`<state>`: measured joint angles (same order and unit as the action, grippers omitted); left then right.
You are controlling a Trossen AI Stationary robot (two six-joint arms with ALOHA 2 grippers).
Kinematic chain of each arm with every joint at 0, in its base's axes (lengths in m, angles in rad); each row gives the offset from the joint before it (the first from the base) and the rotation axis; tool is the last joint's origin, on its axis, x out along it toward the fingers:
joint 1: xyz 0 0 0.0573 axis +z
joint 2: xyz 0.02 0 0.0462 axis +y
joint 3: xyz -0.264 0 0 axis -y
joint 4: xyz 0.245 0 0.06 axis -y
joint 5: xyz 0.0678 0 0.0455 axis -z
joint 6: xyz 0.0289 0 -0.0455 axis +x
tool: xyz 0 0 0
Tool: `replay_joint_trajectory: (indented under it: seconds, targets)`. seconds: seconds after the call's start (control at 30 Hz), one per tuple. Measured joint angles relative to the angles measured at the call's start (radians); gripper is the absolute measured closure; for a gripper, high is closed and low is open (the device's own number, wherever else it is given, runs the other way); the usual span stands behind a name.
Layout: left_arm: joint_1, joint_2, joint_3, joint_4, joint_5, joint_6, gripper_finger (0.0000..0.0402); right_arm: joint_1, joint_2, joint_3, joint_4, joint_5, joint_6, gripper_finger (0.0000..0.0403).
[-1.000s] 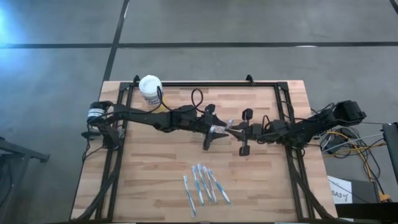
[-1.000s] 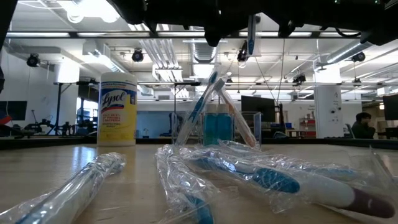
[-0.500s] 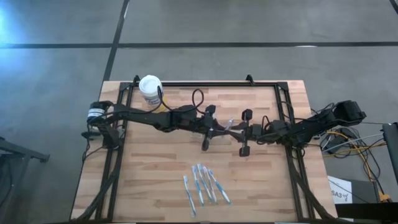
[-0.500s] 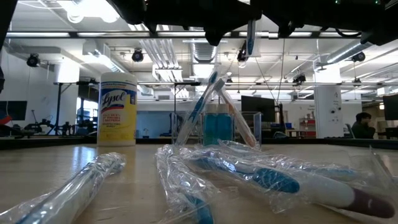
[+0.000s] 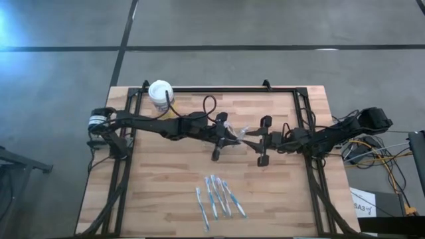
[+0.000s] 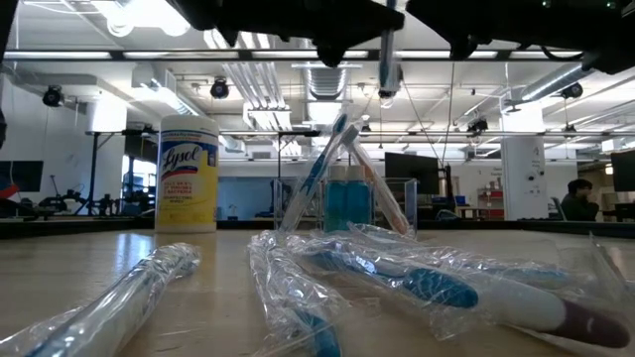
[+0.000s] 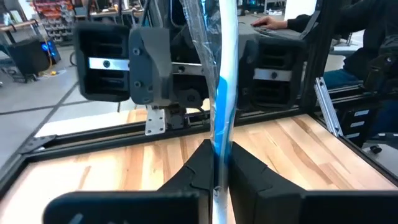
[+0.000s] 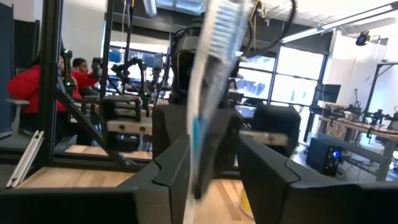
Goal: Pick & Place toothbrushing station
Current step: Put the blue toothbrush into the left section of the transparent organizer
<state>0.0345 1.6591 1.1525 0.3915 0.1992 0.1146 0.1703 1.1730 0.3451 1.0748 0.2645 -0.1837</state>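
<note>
A plastic-wrapped blue and white toothbrush (image 5: 239, 135) hangs in the air over the middle of the table, between my two grippers. My left gripper (image 5: 226, 135) comes from the table's left and is shut on it. My right gripper (image 8: 211, 168) faces it from the right and is open, one finger on each side of the brush's handle. In the low view the clear holder (image 6: 347, 203) stands on the table beyond, with two brushes (image 6: 319, 169) leaning out of it. Several more wrapped toothbrushes (image 5: 219, 197) lie flat near the table's front edge. My left gripper pinches the wrapped toothbrush's blue handle part (image 7: 219, 146) between its two fingers (image 7: 245, 177). The fingers reach in about level from the table's left and lie across the brush. The brush stands steeply in the hold, running on above and below the fingers, clear of the table.
A yellow Lysol canister with a white lid (image 5: 160, 93) stands at the far left of the table. A black frame (image 5: 300, 106) runs along the table's sides and back. People sit in the room beyond the table (image 8: 28, 93).
My left gripper has shut on the toothbrush and taken hold of it. My right gripper, which held the brush a second ago, has opened and let go. Both arms have stayed about where they were, and the brush is still in the air.
</note>
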Motion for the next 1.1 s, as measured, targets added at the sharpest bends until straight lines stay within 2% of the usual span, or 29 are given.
replay_joint_trajectory:
  seconds: [0.13, 0.33, 0.47, 0.6, 0.67, 0.87, 1.1]
  targets:
    - [0.000, -0.096, -0.076, -0.010, -0.012, 0.027, 0.0376, 0.002, -0.065, -0.032, -0.006, 0.000, 0.000, 0.0269]
    - [-0.001, -0.321, -0.278, 0.001, -0.050, 0.029, 0.0376, 0.002, -0.200, -0.100, -0.100, -0.001, 0.005, 0.0279]
    - [-0.004, -0.499, -0.432, -0.003, -0.051, 0.023, 0.0375, 0.002, -0.309, -0.144, -0.180, -0.001, 0.024, 0.0308]
    - [-0.009, -0.696, -0.580, 0.005, -0.061, -0.005, 0.0374, 0.002, -0.426, -0.187, -0.237, -0.010, 0.019, 0.0359]
    - [-0.013, -0.791, -0.648, 0.009, -0.088, -0.012, 0.0376, 0.001, -0.481, -0.208, -0.260, -0.037, 0.019, 0.0384]
    - [-0.015, -1.049, -0.832, 0.011, -0.107, -0.047, 0.0376, 0.001, -0.615, -0.237, -0.377, -0.200, 0.033, 0.0394]
    - [-0.015, -1.256, -0.985, 0.009, -0.137, -0.049, 0.0376, -0.005, -0.739, -0.239, -0.570, -0.212, 0.073, 0.0394]
